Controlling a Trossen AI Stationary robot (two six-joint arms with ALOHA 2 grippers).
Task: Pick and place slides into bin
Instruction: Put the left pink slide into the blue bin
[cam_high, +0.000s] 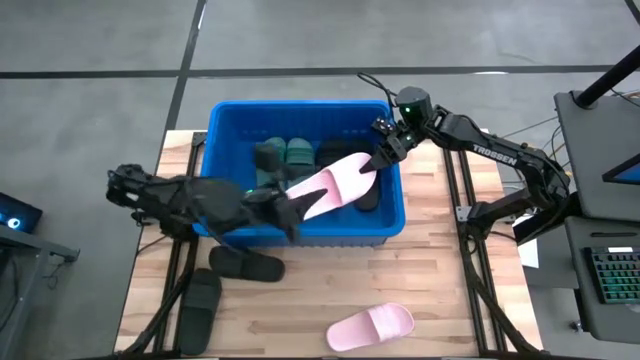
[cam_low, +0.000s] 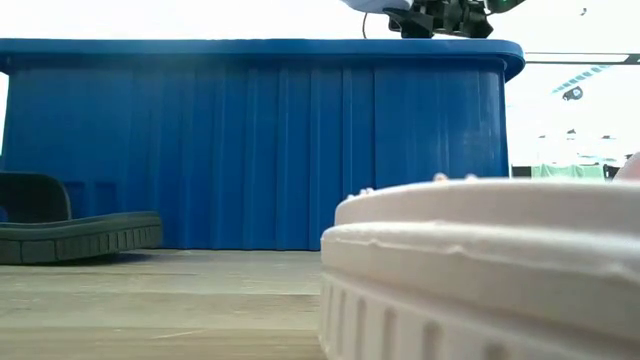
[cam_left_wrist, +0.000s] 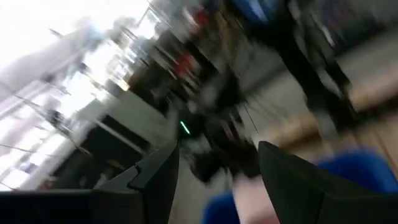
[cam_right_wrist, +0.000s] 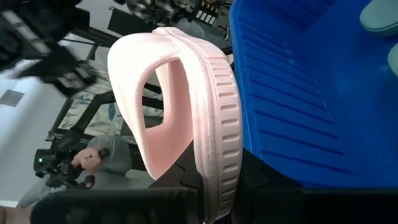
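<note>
Held slide: a pale pink slide (cam_high: 330, 187) hangs tilted over the bin (cam_high: 228, 130), above its near-right part.
Right gripper (cam_high: 381, 157): clenched on that slide's far end, over the bin's right side.
Left gripper (cam_high: 288, 212): over the bin's near wall at the slide's near end, fingers spread; contact with the slide cannot be told.
Inside bin: two dark green slides (cam_high: 285, 153) and two black ones (cam_high: 335, 152).
In front of bin: second pink slide (cam_high: 371, 326), two black slides (cam_high: 245, 263).
</note>
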